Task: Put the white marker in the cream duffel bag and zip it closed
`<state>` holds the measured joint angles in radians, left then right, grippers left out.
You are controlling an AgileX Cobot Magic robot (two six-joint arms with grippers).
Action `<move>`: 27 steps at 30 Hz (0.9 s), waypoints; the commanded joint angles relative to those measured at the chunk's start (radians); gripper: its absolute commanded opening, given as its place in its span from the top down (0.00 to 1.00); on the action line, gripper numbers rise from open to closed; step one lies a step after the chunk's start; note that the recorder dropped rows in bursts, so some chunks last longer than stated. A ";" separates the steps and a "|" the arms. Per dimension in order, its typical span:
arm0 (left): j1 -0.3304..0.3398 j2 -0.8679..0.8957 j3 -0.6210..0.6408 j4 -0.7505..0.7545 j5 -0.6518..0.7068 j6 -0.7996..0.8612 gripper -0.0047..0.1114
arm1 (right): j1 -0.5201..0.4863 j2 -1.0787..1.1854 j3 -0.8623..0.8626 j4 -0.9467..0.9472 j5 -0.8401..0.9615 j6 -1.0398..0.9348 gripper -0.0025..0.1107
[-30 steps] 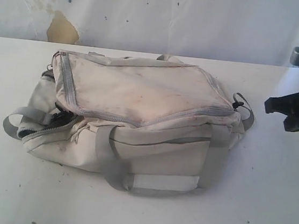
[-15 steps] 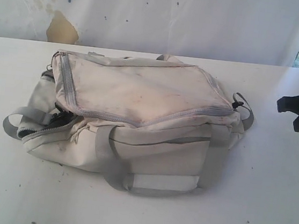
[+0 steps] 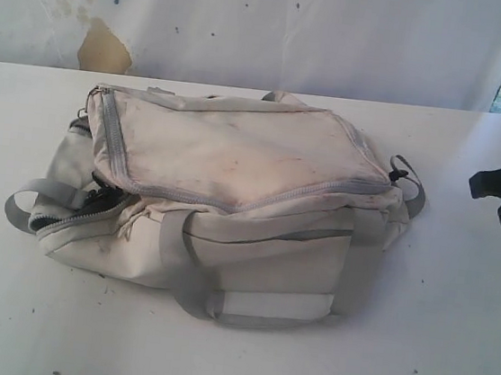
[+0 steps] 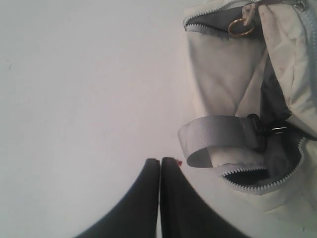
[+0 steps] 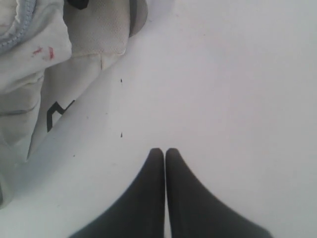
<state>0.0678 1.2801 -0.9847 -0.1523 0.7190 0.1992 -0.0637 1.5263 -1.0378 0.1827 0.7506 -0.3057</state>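
Marker first: I can't find it in any view. It is not on the table (image 3: 449, 355) around the bag (image 3: 230, 203) and neither gripper has it, so my guess is that it sits inside the bag or is hidden by it. I can't confirm either.

The bag lies on its side on the table, stained top panel up, and the zip (image 3: 313, 190) around that panel looks run shut. At the bag's end nearest the left gripper (image 4: 160, 159), an end pocket (image 4: 247, 174) gapes with its zipper teeth parted, and a grey strap loop (image 4: 213, 139) stands just beside that gap. The left gripper's jaws are pressed together on nothing, near that end but clear of the fabric. The right gripper (image 5: 164, 149) is likewise closed and empty, off the bag's opposite end over bare table.

I judge the zipping unfinished while that pocket is open.

What worries me:
- If the marker went into that pocket, any tug on the bag could roll it back out through the gap.
- The fabric is soft, so pulling a slider with one arm may drag or bunch the bag unless the other arm pins it.
- The strap loop could catch a jaw reaching for the slider.
- I can't pick out the slider itself, so a blind pinch may grab cloth.
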 commanded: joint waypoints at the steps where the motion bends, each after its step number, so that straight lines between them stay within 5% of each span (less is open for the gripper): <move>1: 0.000 -0.031 -0.001 0.035 0.009 -0.040 0.96 | -0.007 -0.035 0.004 -0.009 0.012 0.017 0.98; 17: 0.000 -0.322 0.110 0.064 -0.052 -0.044 0.96 | -0.007 -0.395 0.086 -0.044 -0.016 0.040 0.98; 27: 0.000 -0.953 0.185 0.064 0.021 -0.040 0.96 | -0.007 -1.009 0.148 -0.044 0.033 0.040 0.98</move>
<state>0.0678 0.4042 -0.8062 -0.0939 0.7104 0.1598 -0.0637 0.6004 -0.9029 0.1493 0.7687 -0.2705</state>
